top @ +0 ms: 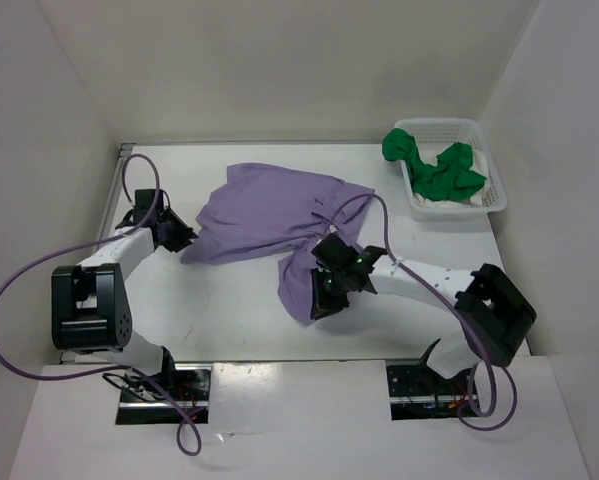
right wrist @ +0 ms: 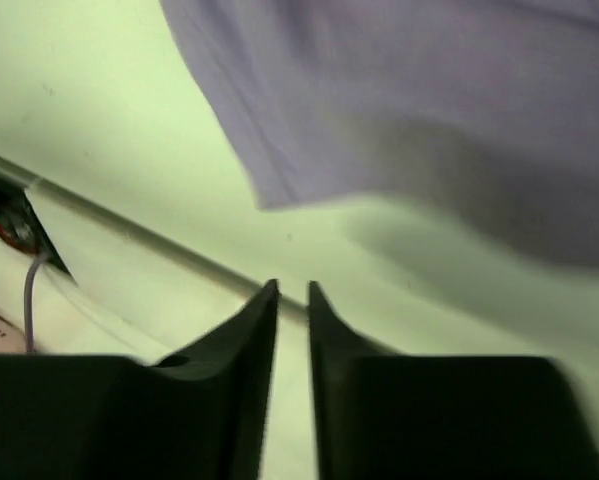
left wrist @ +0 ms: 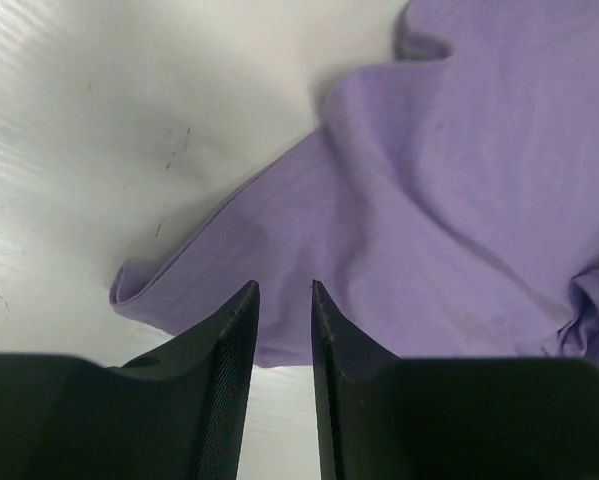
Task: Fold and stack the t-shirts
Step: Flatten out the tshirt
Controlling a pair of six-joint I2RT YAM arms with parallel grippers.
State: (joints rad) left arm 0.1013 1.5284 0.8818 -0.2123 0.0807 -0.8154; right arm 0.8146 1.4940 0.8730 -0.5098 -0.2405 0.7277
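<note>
The whole white table (top: 239, 310) is taken in by a fixed camera set high above and behind the arm bases, looking down and forward. The left wrist view is held close over the table and aimed past the left gripper (left wrist: 284, 287) at a hem of the pale lavender-purple cloth t-shirt (top: 269, 210). The right wrist view is blurred, set low and tilted, and faces the table's near edge. The shirt is shared by all three views.

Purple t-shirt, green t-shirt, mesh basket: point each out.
purple t-shirt (top: 264, 210), top view, middle of the spread cloth
green t-shirt (top: 447, 176), top view, bunched cloth inside basket
white mesh basket (top: 457, 209), top view, near wall
</note>
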